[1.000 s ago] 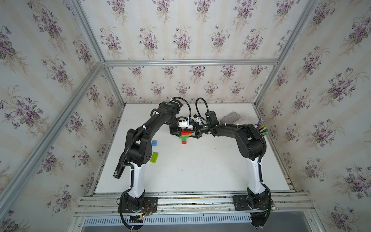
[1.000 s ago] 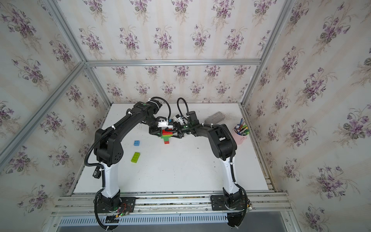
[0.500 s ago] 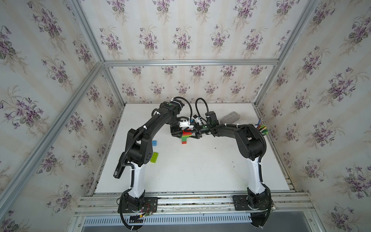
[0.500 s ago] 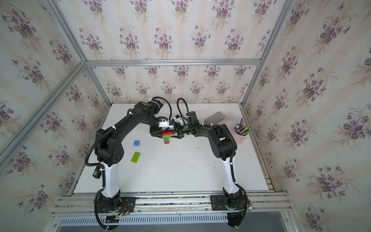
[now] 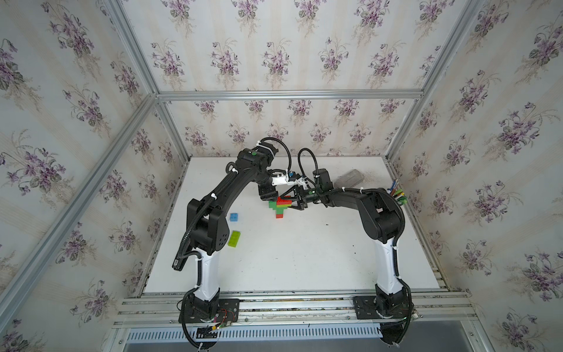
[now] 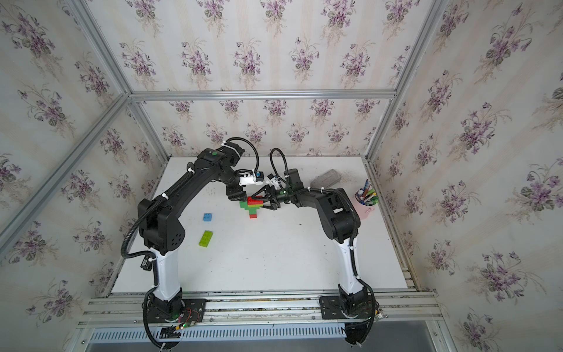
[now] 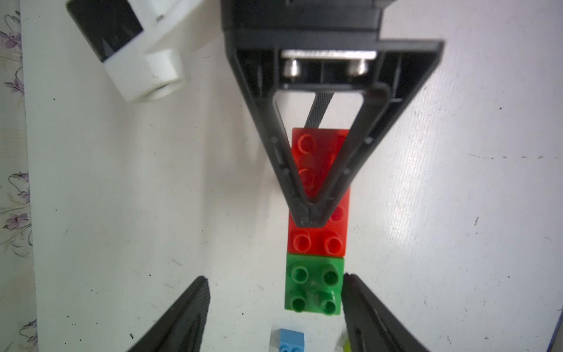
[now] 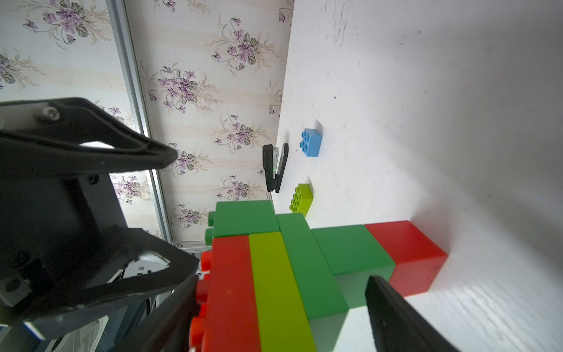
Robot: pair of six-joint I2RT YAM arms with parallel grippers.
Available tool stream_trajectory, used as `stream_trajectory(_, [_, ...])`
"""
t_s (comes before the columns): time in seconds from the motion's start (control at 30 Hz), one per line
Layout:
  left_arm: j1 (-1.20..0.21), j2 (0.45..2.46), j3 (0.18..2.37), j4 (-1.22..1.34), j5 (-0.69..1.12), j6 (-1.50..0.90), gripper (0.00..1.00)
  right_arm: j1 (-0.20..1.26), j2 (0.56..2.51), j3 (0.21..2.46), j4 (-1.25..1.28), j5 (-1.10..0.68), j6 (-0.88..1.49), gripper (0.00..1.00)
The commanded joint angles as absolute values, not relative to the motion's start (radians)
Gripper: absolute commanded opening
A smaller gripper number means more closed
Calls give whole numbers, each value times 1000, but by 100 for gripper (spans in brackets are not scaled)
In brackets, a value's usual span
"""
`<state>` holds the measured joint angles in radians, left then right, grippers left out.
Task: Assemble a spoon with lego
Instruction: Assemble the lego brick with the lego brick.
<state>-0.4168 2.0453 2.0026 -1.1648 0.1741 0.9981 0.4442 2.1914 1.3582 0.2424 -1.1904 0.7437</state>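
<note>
Left of centre in both top views, loose on the white table (image 5: 304, 262): blue brick (image 5: 234, 217), square, and lower in the frame lime brick (image 5: 234, 238), oblong, apart from each other and well apart from the build. Dead centre: the spoon (image 5: 279, 207), upright on its narrow red end, stepping out through green, wider green and lime to a long red top row, with a green brick (image 7: 313, 286) in that same top row, butted against the red, studs up. Over that green brick, pointing straight down: left gripper (image 7: 274, 277), jaws spread, holding nothing. In the lower part of the left wrist view, one of its fingers (image 7: 362, 307) just beside the brick's right side, the other off to the left with bare table between. Reaching in from the right, level with the spoon's head: right gripper (image 8: 281, 279), jaws wide and clamped on the spoon top to bottom, one finger flat on the red studs, the other under the stepped green layers beside the handle. Further right, toward the back wall: grey block (image 6: 327, 177), lying alone. At the right edge of the table: pink cup (image 6: 365, 205) of coloured pens.
</note>
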Motion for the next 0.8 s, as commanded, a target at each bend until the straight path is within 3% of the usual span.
stream_trajectory(0.0, [-416,2058,2008,-1169,136,991,72,445,2204,1347,115,-1066,724,85])
stream_trajectory(0.43, [-416,2073,2017,-1146,137,986,71,447,2204,1356,108,-1065,726,85])
stream_trajectory(0.77, [-414,2031,2011,-1146,132,988,72,447,2165,1330,213,-1109,815,91])
